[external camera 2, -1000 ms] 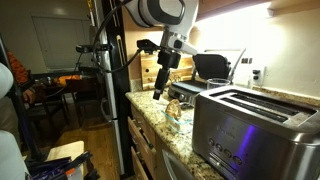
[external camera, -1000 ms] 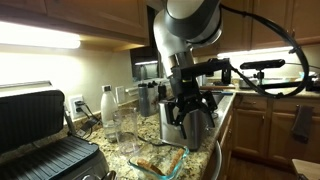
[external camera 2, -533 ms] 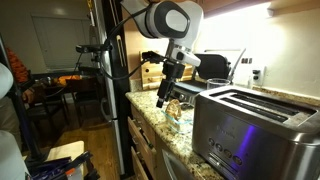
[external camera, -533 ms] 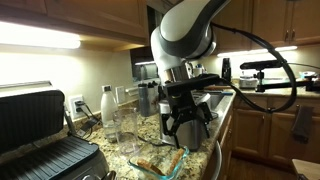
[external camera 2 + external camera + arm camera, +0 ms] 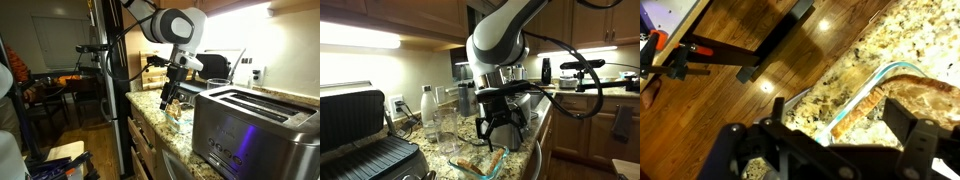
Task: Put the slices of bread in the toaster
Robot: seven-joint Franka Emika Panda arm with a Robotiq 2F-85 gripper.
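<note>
The gripper [image 5: 494, 138] hangs over a clear glass dish [image 5: 455, 165] on the speckled granite surface [image 5: 898, 38]. Its fingers are spread wide and there is nothing between them. In the wrist view the two dark fingers [image 5: 740, 150] stand far apart along the bottom edge, with open air and the dish below.

The slices of bread [image 5: 478, 160] stand tilted in the dish. They are tan and golden brown and overlap one another (how many there are cannot be told). The wrist view shows the slices of bread [image 5: 925, 100] filling the right part of the glass dish [image 5: 835, 88], with the dish's rounded corner close to the edge of the surface. Beyond that edge lies a wood floor [image 5: 730, 60].

The toaster [image 5: 245, 125] stands in the foreground of an exterior view. It is boxy brushed steel with two long slots on top and nothing showing in them, and it sits on the same surface, apart from the dish. In that view the gripper [image 5: 168, 100] hangs further back along the surface, beyond the toaster.

In an exterior view a large black contact grill [image 5: 365, 135] stands open, with its ribbed plate facing up. Beside it are a white bottle [image 5: 427, 104] and some clear drinking glasses [image 5: 447, 122], between the grill and the dish.
</note>
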